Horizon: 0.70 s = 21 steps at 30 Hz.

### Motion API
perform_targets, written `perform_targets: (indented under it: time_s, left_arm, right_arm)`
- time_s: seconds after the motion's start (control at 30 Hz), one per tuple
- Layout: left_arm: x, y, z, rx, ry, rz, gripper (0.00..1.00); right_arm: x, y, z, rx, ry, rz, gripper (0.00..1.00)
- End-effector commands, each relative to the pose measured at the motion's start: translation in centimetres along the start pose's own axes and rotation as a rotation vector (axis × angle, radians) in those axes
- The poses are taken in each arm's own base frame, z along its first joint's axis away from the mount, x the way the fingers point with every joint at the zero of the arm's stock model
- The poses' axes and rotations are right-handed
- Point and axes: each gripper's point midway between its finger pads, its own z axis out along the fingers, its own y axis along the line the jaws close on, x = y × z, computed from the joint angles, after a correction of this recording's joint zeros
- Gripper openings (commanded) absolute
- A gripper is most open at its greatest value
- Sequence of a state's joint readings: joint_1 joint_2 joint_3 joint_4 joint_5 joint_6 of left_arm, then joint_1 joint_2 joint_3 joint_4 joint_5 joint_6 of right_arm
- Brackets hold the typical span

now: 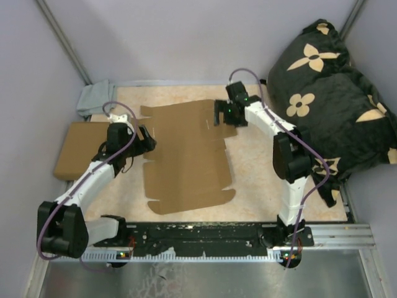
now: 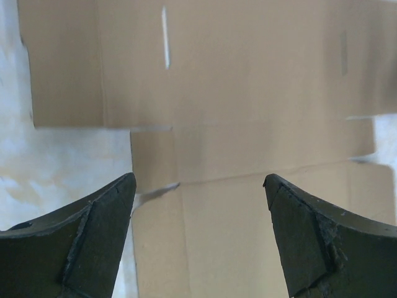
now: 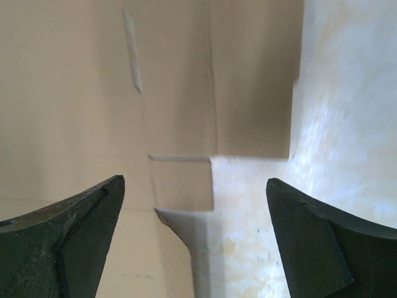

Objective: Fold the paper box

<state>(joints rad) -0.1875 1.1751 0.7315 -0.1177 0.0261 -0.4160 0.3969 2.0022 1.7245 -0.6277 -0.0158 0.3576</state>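
Beige table [image 1: 257, 186], paper box [image 1: 186, 155] lying flat; plain cardboard box [image 1: 77, 152], grey cloth [image 1: 93, 99] at left

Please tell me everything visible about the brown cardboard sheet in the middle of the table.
The paper box is a thin, brown, die-cut cardboard sheet, unfolded, lying on the table. It has side flaps, tabs, crease lines and slots. The left gripper and right gripper, both open, stand at its opposite edges, gripping nothing.

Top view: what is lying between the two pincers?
The unfolded paper box, as the top view shows: left pincer at its left edge, right pincer at its far right corner.
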Motion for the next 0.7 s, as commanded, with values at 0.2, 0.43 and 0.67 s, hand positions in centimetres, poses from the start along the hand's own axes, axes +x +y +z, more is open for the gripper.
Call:
perform_targets:
  time_s: [0.2,0.43,0.67]
  left_arm:
    - [3.9,2.0,1.7,-0.086,0.144,-0.07,0.89]
    - [5.3,3.8,1.9,-0.175,0.176,-0.085,0.87]
    - [6.2,4.6,3.5,-0.213,0.213,-0.077,0.82]
  right_arm:
    - [6.2,-0.4,0.8,-0.051,0.093,0.014,0.96]
    - [7.5,-0.3,0.8,-0.075,0.105,0.021,0.96]
    - [7.7,0.2,0.9,-0.108,0.109,0.029,0.95]
